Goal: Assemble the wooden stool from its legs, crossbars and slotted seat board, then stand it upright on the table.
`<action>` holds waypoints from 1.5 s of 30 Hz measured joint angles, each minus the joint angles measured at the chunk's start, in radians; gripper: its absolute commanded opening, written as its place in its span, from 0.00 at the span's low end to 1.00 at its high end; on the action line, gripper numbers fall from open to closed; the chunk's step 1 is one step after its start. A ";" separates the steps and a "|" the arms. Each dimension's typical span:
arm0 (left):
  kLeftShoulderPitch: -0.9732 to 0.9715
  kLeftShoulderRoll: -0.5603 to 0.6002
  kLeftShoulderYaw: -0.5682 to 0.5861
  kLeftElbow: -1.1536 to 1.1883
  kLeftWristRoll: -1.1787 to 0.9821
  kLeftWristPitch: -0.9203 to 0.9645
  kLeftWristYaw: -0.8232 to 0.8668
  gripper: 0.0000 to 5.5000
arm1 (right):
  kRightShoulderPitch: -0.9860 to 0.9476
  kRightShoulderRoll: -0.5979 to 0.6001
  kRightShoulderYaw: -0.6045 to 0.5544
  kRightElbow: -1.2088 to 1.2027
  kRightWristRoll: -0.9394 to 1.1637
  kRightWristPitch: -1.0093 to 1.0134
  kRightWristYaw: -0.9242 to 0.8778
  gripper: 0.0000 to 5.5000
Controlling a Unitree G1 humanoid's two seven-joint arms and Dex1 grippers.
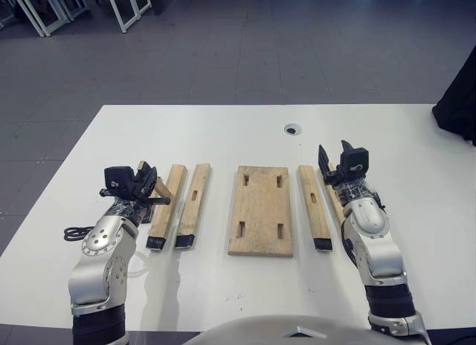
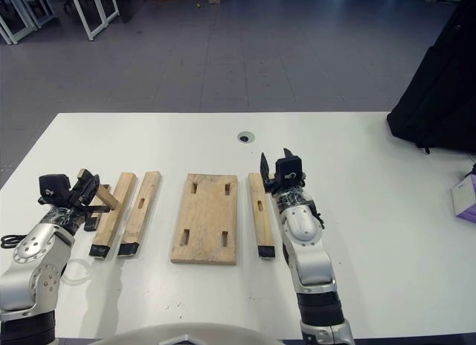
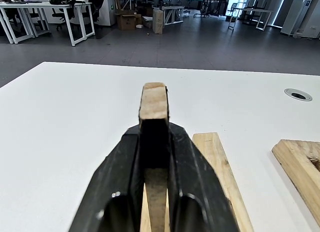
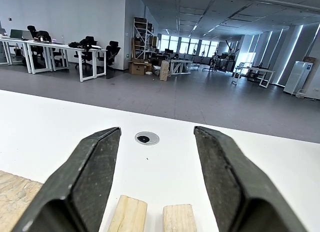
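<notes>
While the left gripper [image 3: 154, 133] clamps a short crossbar [image 3: 154, 98], seemingly lifted, by the outer left leg [image 1: 165, 205], the right gripper [image 4: 156, 130] hangs spread above two leg ends [image 4: 128, 213] beside the slotted seat board [image 1: 259, 209]. Bare table [image 1: 223, 133] lies beyond. Both forearms reach forward, low.

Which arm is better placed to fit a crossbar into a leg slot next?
Left. The left gripper is shut on a crossbar, beside a slotted leg; the right gripper is open, holding nothing.
</notes>
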 measured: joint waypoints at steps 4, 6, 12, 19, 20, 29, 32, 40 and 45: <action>0.005 0.000 -0.001 0.002 0.003 0.004 0.000 0.08 | -0.004 0.000 0.000 0.000 -0.004 0.000 0.005 0.49; 0.004 0.000 -0.004 0.006 0.006 0.004 0.000 0.08 | -0.004 0.000 0.000 0.000 -0.006 0.000 0.006 0.49; 0.032 -0.026 -0.024 0.039 0.011 0.035 -0.002 0.24 | -0.011 0.005 -0.001 0.005 -0.008 0.000 0.006 0.49; -0.044 -0.041 0.031 -0.031 -0.049 -0.048 -0.025 0.29 | -0.020 0.006 0.000 0.031 -0.019 -0.011 0.008 0.49; -0.057 -0.036 0.046 -0.034 -0.056 -0.052 -0.027 0.29 | -0.020 0.006 0.000 0.038 -0.019 -0.017 0.008 0.49; -0.190 0.061 0.121 -0.019 -0.089 -0.054 -0.056 0.29 | -0.022 0.012 0.001 0.069 -0.038 -0.041 0.009 0.49; -0.224 0.074 0.126 -0.002 -0.106 -0.052 -0.062 0.29 | -0.022 0.018 0.001 0.069 -0.038 -0.046 0.009 0.49; -0.329 0.074 0.114 0.047 -0.137 -0.040 -0.059 0.29 | -0.025 0.032 0.003 0.081 -0.040 -0.049 0.008 0.49; -0.337 0.060 0.050 0.167 -0.110 -0.052 -0.092 0.29 | -0.038 0.043 0.013 0.079 -0.039 -0.049 0.017 0.49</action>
